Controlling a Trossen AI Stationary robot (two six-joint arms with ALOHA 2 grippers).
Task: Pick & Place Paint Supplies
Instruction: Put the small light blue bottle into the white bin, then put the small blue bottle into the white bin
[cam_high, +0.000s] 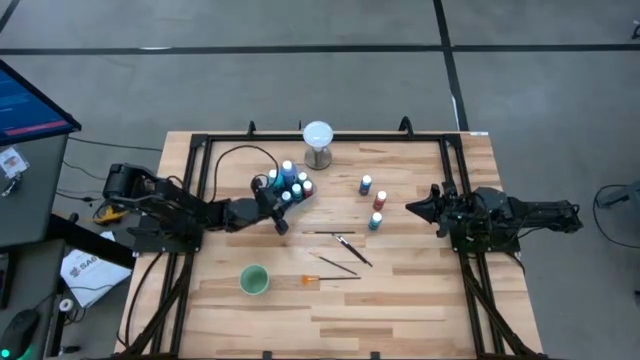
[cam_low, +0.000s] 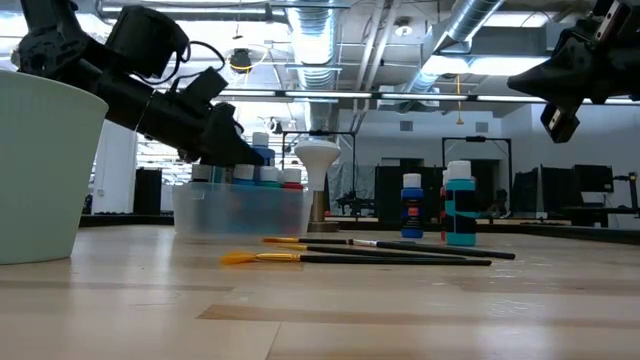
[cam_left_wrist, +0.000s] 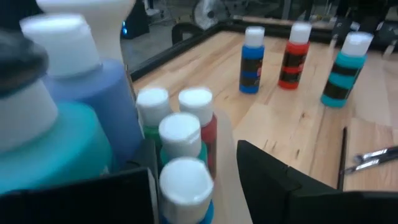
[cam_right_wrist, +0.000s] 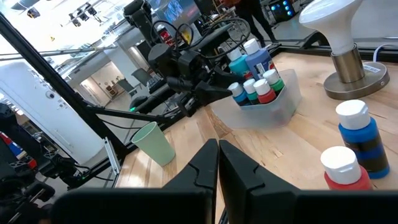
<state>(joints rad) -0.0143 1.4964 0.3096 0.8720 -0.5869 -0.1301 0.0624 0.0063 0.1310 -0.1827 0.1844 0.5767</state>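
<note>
- Mostly, bottles (cam_high: 290, 183) sit packed in a clear bin (cam_low: 240, 212) at upper centre, so the left gripper (cam_high: 277, 207) hovers at its edge, fingers apart, holding nothing.
- Three bottles (cam_high: 374, 202) and brushes (cam_high: 345, 250) wait on the table (cam_high: 420, 290), centre-right.
- Right gripper (cam_high: 415, 209) idles at right, fingers together.

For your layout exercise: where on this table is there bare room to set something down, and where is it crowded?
Bare wood runs along the near edge of the table, past the green cup and brushes. It is crowded around the bin of bottles, where the left tool sits beside the lamp.
</note>
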